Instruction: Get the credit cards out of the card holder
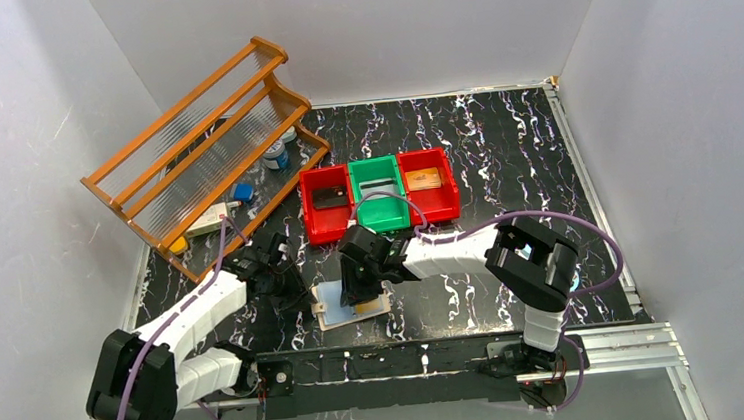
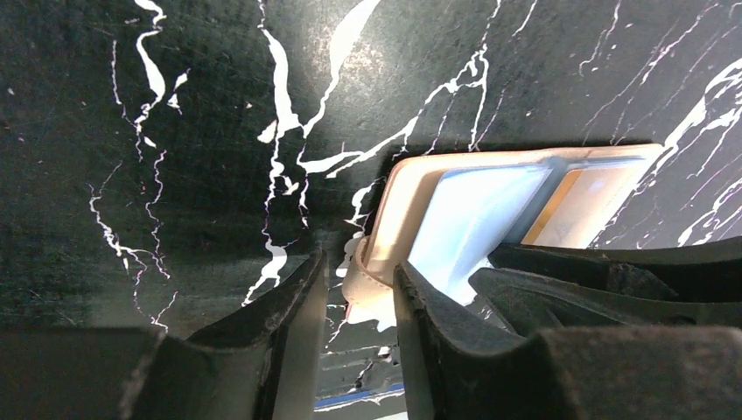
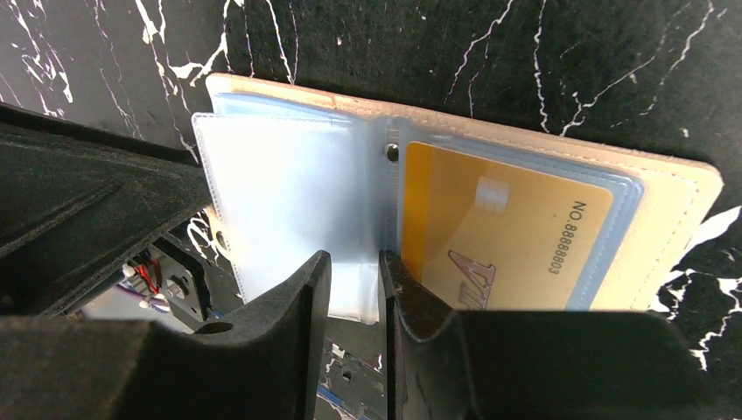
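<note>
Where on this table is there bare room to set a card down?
Free: the table behind the bins to the back wall, and right of the right-hand red bin. Crowded: front centre, left end effector and right end effector over the card holder.

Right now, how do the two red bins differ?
The left red bin holds a dark card; the right red bin holds an orange-gold card. The first stands left of the green bin, the second right of it. Both are red and alike in size.
</note>
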Controlling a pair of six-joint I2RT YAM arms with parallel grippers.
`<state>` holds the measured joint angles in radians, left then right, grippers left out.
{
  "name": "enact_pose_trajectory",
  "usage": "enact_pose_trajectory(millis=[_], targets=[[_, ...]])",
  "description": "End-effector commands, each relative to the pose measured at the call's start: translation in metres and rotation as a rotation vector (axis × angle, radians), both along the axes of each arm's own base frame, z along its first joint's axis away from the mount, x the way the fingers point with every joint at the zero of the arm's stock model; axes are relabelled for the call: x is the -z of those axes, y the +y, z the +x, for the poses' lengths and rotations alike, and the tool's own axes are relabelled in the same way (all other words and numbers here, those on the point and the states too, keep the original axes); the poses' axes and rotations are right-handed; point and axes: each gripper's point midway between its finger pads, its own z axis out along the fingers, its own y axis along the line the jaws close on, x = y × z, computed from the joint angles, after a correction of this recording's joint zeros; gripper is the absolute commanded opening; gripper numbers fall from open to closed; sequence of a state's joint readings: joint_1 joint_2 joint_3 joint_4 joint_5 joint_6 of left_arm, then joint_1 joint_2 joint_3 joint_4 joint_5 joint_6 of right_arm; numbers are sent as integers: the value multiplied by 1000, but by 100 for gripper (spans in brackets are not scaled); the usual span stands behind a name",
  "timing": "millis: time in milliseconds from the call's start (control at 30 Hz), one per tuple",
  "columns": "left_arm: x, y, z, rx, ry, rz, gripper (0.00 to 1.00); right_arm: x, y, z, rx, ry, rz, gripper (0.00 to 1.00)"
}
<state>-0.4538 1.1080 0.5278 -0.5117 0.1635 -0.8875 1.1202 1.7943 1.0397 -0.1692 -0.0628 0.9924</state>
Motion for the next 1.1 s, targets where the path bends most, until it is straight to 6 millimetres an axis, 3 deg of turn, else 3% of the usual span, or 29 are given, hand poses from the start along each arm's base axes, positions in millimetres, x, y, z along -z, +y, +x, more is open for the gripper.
enact_pose_trajectory(millis=[0, 200, 433, 567, 767, 867, 1067], targets=[[7, 3, -13, -2, 62, 13, 30, -1, 4, 7, 19, -9, -15, 35], [1, -7, -14, 35, 55, -42, 5, 1, 4, 7, 19, -6, -18, 35], [-9, -3, -9, 3, -3, -43, 3, -1, 7, 6, 8, 0, -4, 35], [-21, -3, -2, -6, -55, -47, 16, -19, 20, 7, -32, -27, 80, 37], [-53, -12, 15, 42, -174, -97, 45, -66, 28, 17, -28, -128, 200, 41], [-66, -17, 22, 69, -228, -122, 51, -75, 15, 26, 27, -186, 184, 42], [-80, -44, 28, 127, -287, -281, 57, -60, -32, 42, 210, -211, 53, 44]])
